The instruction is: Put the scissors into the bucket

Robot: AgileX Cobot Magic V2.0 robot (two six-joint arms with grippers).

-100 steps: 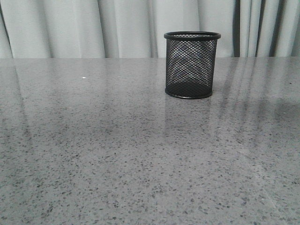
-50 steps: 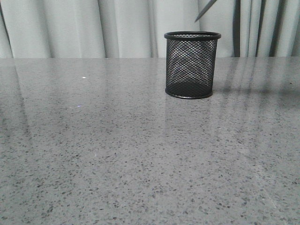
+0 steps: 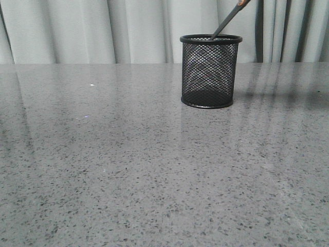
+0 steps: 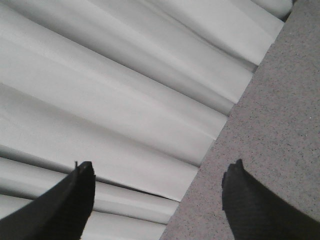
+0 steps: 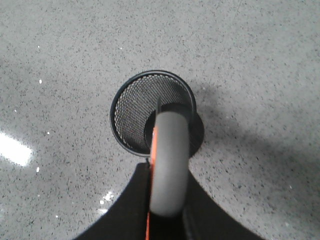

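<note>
Right claw (image 5: 165, 212) gripping scissors (image 5: 169, 160) over bucket (image 5: 125, 107)

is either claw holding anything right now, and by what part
The right claw is shut on the scissors, gripping them at the handle end, blades pointing down into the bucket. The left claw is open and holds nothing.

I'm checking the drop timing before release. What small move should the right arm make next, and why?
Probably lower a little further before letting go. The scissors slant down with their tip just at the rim of the bucket, and the right gripper is shut on the handle right above the opening, so most of their length is outside.
</note>
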